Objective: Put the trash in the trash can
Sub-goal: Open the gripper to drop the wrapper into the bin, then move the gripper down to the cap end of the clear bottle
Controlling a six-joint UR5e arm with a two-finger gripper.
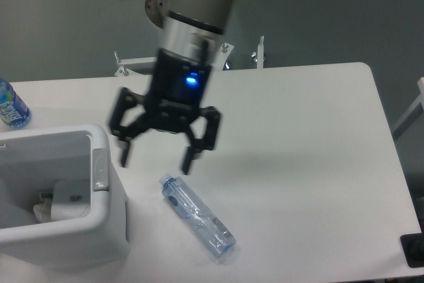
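Hovering above the bench (298,130), our gripper (156,162) hangs spread and empty between the trash can (99,220), holding white crumpled paper (66,201), and the crushed water bottle (197,217).

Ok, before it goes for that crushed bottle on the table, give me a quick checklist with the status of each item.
1. Pincer open and empty: ok, fingers spread wide, nothing between them.
2. Crushed bottle reachable: ok, lying flat on the table, nothing on top of it.
3. Pincer lined up over the bottle: not ok, it hangs above and to the left of the cap end.
4. Finger span across the bottle's width: ok, the open fingers are spread wider than the bottle.
5. White packet in the trash can: ok, it lies inside.
6. Labelled bottle clear of the path: ok, far left, behind the can.
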